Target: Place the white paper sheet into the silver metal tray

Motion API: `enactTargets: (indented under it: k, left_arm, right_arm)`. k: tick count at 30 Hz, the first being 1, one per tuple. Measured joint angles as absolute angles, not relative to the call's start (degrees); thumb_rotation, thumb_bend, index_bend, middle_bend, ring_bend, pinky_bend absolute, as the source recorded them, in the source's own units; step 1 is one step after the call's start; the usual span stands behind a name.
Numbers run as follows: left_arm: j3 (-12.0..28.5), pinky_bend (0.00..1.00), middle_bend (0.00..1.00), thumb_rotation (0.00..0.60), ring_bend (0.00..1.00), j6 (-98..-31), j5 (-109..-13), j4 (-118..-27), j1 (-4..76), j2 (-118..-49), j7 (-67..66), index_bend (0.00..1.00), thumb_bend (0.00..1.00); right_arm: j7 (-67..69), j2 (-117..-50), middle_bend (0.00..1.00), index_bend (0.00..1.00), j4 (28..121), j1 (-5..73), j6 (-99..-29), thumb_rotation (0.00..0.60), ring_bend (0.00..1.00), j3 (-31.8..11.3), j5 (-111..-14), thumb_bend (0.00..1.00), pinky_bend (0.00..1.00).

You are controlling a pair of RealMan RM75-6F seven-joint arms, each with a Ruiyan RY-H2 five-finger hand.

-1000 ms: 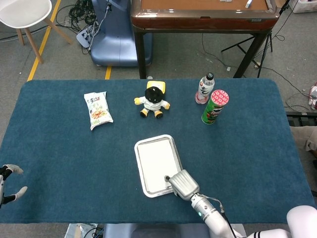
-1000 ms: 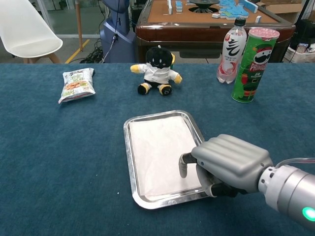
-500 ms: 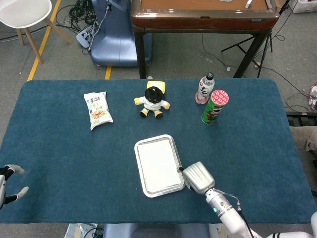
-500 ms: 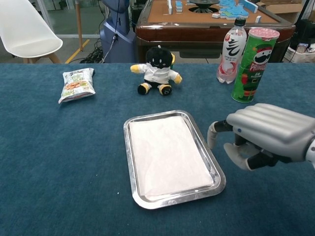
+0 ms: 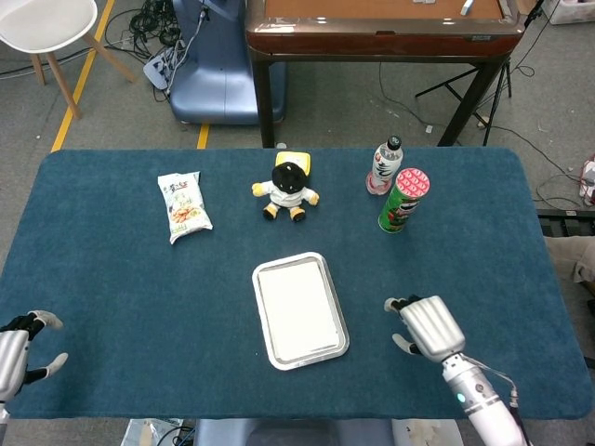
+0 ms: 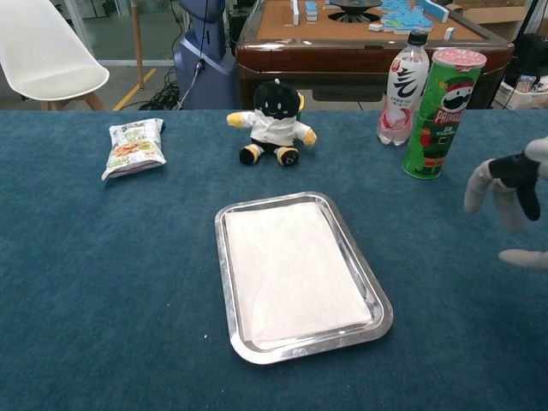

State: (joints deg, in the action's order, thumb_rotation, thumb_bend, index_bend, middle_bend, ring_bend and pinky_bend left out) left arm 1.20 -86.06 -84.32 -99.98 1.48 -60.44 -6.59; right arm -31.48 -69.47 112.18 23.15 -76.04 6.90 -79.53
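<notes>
Paper sheet (image 6: 293, 276) in tray (image 6: 224, 282); right hand (image 6: 514, 205) cut off, prob. empty.

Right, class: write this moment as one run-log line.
paper sheet: lying flat in metal tray | right hand: beside the tray, holding nothing | left hand: at table edge, holding nothing

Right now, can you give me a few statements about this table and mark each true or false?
1. The paper lies flat inside the tray. True.
2. The right hand holds the paper. False: it is apart from the tray, holding nothing.
3. The can lies on its side. False: it stands upright beside the bottle.
4. The toy sits beyond the tray. True.
5. The snack bag is in the tray. False: it lies on the cloth.
</notes>
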Motion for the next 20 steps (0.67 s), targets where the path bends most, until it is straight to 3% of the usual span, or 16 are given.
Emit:
enactTargets:
  k: [4, 12, 20]
  left_arm:
    - [0.9, 0.49, 0.36, 0.6, 0.35, -86.22, -84.95, -100.2, 1.48, -60.89, -7.46, 0.42, 0.15]
    - [0.45, 0.49, 0.37, 0.6, 0.35, -86.15, -85.84, -100.1, 1.59, -61.7, -8.2, 0.43, 0.15]
    - [0.51, 0.49, 0.37, 0.6, 0.35, -86.42, -85.92, -100.08, 1.56, -61.71, -8.14, 0.42, 0.15]
  right_arm:
    - [-25.89, -65.67, 0.53, 0.39, 112.66, 19.07, -81.27, 0.6, 0.45, 8.35, -84.15, 0.25, 0.48]
    - [-15.6, -63.17, 0.53, 0.42, 108.51, 13.25, -87.93, 0.6, 0.45, 9.33, -89.7, 0.26, 0.48]
    - [-7.99, -63.84, 0.55, 0.48, 103.34, 10.33, -91.0, 0.6, 0.45, 7.34, -93.02, 0.26, 0.48]
